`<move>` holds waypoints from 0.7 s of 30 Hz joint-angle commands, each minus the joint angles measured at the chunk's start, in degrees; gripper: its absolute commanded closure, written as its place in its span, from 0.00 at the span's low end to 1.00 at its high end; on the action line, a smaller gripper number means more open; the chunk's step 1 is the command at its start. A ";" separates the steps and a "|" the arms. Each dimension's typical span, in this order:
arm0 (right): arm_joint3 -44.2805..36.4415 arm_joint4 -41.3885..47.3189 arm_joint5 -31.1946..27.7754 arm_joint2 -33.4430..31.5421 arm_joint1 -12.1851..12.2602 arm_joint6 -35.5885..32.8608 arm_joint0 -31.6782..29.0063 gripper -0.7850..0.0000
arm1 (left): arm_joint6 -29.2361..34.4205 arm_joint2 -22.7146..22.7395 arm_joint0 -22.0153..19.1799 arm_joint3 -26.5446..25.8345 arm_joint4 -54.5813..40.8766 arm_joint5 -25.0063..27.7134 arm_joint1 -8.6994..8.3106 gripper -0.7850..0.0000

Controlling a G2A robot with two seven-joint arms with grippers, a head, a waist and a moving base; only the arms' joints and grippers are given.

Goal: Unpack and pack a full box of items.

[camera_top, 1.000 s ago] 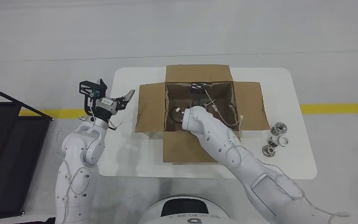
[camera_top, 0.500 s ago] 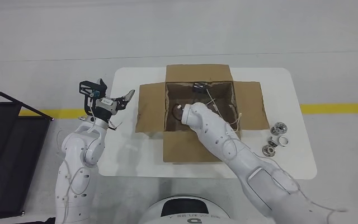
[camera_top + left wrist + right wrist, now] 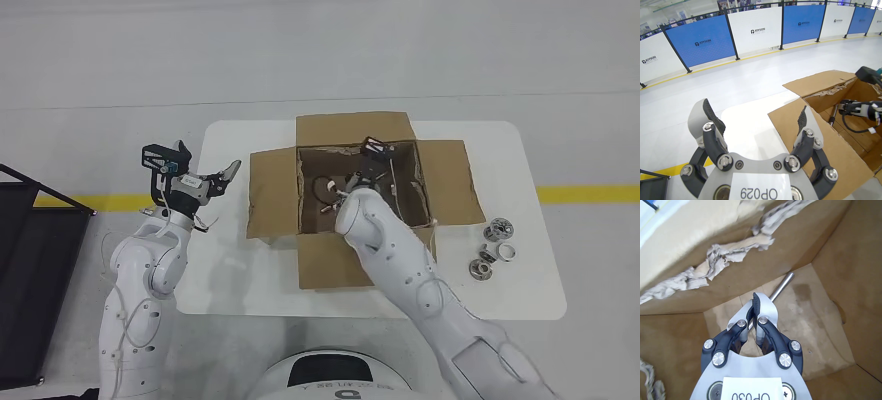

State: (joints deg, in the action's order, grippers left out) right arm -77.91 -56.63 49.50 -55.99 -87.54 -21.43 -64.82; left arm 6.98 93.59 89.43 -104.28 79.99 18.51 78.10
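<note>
An open cardboard box (image 3: 272, 195) stands in the middle of the white table (image 3: 240, 280). My right arm goes down into it. Inside, my right gripper (image 3: 754, 300) is shut, and a thin metal rod (image 3: 783, 284) lies beyond its fingers, its far end pointing at a bottom corner. From the left wrist view the right gripper (image 3: 842, 109) sits at the rod (image 3: 833, 116), close to a box wall. My left gripper (image 3: 755, 113) stands open with nothing in it, above the table's left end (image 3: 205, 180), beside the box's left flap.
Torn paper edging (image 3: 719, 258) lines the box's rim. Only the metal rod lies in the box. Several round metal parts (image 3: 495, 250) sit on the table right of the box. A black rack (image 3: 30, 250) stands at the far left.
My right arm's wrist has risen. The left arm has kept still.
</note>
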 commanded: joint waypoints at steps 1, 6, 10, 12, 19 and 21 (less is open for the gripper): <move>-3.53 -1.83 -0.29 -0.99 0.56 -1.07 -2.41 1.00 | 0.00 0.00 0.00 0.00 0.00 0.00 0.00 0.00; -6.27 -4.66 -0.35 -2.22 1.24 -5.71 -4.48 1.00 | 0.00 0.00 0.00 0.00 0.00 0.00 0.00 0.00; -3.47 -5.61 -0.56 -1.40 0.98 -9.58 -2.28 0.76 | 0.00 0.00 0.00 0.00 0.00 0.00 0.00 0.00; 0.16 -6.04 0.13 -0.75 0.59 -10.62 -0.02 0.72 | 0.00 0.00 0.00 0.00 0.00 0.00 0.00 0.00; 10.92 -5.97 2.75 4.15 -1.89 -10.80 6.65 0.61 | 0.00 0.00 0.00 0.00 0.00 0.00 0.00 0.00; 13.26 -5.66 3.76 5.08 -2.61 -10.13 7.92 0.61 | 0.00 0.00 0.00 0.00 0.00 0.00 0.00 0.00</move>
State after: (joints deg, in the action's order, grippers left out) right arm -65.92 -62.52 52.74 -51.31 -89.81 -31.91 -57.54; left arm 6.97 93.59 89.43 -104.28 79.99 18.51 78.10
